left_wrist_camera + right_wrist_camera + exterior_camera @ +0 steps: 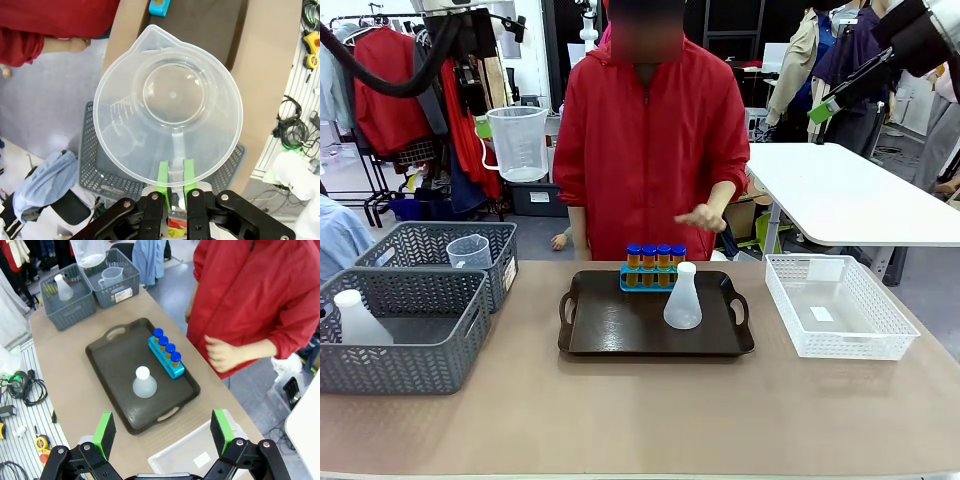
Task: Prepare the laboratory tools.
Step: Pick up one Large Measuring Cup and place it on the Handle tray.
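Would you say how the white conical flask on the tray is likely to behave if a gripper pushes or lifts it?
The conical flask stands upright on the dark tray; its wide base probably resists tipping. It looks empty and plastic, so likely light. The smooth, tapering sides may slip through the pads, and the tray may let it slide.

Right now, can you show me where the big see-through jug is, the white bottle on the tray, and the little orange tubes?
jug [170,95]: left wrist view, its round bottom seen from above.
conical flask [682,308]: front view, its wide lower body.
orange tubes [656,258]: front view, middle of the row.
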You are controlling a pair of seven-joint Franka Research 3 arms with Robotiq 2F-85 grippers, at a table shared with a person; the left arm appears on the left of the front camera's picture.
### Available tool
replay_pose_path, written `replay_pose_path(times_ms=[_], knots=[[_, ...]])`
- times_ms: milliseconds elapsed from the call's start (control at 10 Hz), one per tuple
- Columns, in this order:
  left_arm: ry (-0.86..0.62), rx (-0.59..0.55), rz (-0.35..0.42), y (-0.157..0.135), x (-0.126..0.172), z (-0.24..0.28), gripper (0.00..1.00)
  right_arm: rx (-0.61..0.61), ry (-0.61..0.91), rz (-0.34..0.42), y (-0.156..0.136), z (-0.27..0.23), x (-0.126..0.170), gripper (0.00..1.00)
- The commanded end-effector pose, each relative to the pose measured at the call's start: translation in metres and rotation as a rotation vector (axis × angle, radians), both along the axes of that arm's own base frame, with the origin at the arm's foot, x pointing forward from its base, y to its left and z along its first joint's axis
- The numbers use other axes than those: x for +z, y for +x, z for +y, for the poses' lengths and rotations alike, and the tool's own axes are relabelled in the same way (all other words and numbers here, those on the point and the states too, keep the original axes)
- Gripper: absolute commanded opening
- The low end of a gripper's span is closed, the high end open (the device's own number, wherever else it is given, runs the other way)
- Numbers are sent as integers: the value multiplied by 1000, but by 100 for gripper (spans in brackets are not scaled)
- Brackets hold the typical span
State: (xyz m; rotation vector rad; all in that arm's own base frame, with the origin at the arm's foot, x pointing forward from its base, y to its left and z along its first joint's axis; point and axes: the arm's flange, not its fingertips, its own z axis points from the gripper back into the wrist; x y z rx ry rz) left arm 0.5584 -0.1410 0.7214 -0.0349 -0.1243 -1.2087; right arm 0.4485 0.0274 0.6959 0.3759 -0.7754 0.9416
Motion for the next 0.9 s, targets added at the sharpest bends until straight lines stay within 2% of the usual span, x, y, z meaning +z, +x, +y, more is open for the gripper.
replay_pose_path(times_ms=[0, 100, 500, 800], knots=[[0, 0, 0, 0, 0, 0, 0, 14, 14, -5, 0, 0, 1, 100], [0, -2, 0, -5, 4, -7, 0, 14, 14, -5, 0, 0, 1, 100], [32, -131, 3, -12, 5, -43, 0, 14, 14, -5, 0, 0, 1, 100], [52, -217, 19, -9, -9, -75, 0, 14, 14, -5, 0, 0, 1, 100]])
